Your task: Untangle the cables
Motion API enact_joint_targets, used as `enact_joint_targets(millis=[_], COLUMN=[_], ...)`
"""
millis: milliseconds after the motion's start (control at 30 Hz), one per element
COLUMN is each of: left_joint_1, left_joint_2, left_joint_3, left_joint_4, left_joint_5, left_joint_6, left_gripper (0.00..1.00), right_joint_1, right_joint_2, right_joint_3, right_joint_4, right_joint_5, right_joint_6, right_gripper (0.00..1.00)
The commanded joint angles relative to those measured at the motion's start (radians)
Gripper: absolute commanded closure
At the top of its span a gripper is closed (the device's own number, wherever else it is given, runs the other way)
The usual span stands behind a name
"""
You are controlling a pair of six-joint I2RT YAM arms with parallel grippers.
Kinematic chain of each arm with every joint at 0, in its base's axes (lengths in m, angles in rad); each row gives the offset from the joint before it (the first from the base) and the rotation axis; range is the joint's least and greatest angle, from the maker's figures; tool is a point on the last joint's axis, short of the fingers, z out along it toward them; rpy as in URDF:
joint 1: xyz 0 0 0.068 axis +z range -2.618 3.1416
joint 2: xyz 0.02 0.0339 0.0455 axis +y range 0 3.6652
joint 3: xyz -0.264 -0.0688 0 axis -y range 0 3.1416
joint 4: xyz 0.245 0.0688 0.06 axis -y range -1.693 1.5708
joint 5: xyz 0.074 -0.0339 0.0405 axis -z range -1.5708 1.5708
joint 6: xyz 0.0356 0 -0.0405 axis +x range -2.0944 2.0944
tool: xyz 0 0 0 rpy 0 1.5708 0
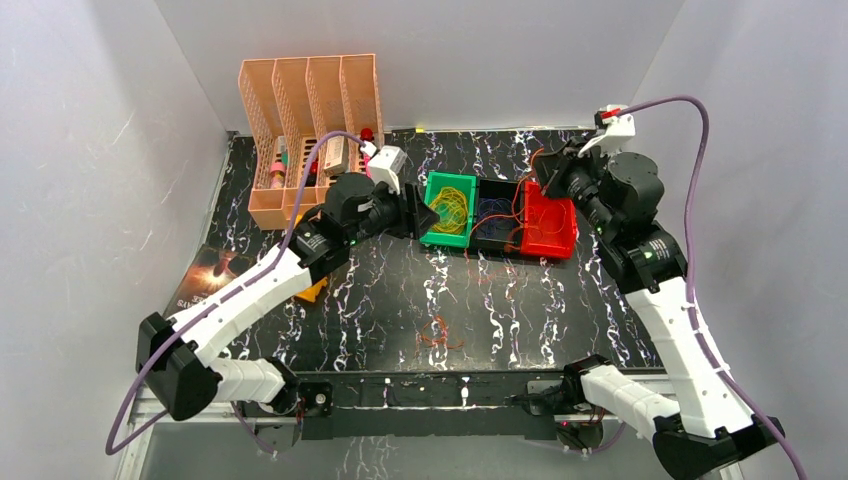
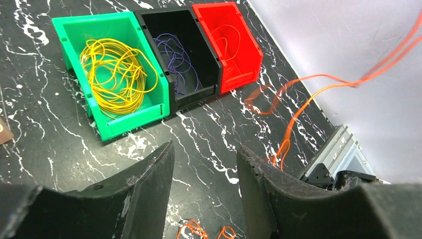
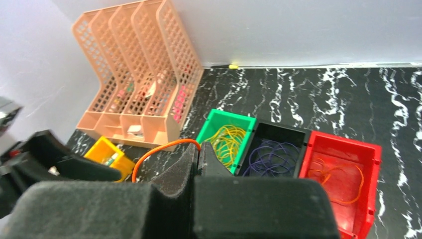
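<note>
Cables are sitting mostly sorted in 3 bins, lined up side by side at upper centre of the top view. Yellow cables (image 2: 117,74) are coiling loosely in the green bin (image 2: 129,124). Purple cables (image 2: 176,59) are lying in the black bin (image 2: 199,97) next to it. Orange cables (image 3: 338,181) are resting in the red bin (image 2: 249,55) at the right end of the row.

One orange strand (image 2: 308,84) is hanging in the air. In the left wrist view it's running from the upper right corner down to the table (image 1: 380,300) beside the red bin. In the right wrist view it's arcing out to the left from the R gripper (image 3: 199,152), whose fingers are pressing together and pinching it. In the top view this gripper is hovering just behind the red bin, right of centre.

Loose orange loops (image 1: 437,333) are lying on the table at lower centre of the top view, well apart from the bins.

L gripper (image 2: 205,164) is hovering w/ fingers apart and nothing btw them. It's sitting low at the bottom of its own view, w/ the green bin ahead of it. In the top view it's just left of the green bin.

A peach file rack (image 1: 310,110) is standing at upper left by the back wall w/ small items inside, too small to tell. A small yellow bin (image 3: 107,154) is sitting near the rack's front.
</note>
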Motion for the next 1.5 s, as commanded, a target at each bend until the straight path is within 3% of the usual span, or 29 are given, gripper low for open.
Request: enact_joint_targets(millis=[0, 267, 700, 1200, 1467], left_joint_1=[0.002, 0.002, 0.003, 0.002, 0.002], left_joint_2=[-0.077, -0.104, -0.131, -0.126, -0.121], left_joint_3=[-0.022, -0.041, -0.061, -0.094, -0.103], left_joint_4=[-0.028, -0.079, -0.146, -0.153, -0.156], left_joint_5=[-0.036, -0.069, -0.109, -0.104, -0.100], left_joint_6=[0.013, 0.031, 0.024, 0.008, -0.003], left_gripper=[0.52, 0.46, 0.42, 0.40, 0.40], right_joint_1=[-0.006, -0.009, -0.119, -0.404, -0.477], right_joint_2=[0.004, 0.037, 0.160, 0.231, 0.274], right_joint_3=[0.052, 0.064, 0.161, 0.216, 0.149], right_joint_4=[-0.013, 0.050, 0.149, 0.164, 0.225], right_joint_5=[0.135, 0.311, 0.382, 0.208, 0.133], right_joint_6=[-0.010, -0.018, -0.051, 0.047, 0.096], right_gripper=[1.00, 1.00, 1.00, 1.00, 1.00])
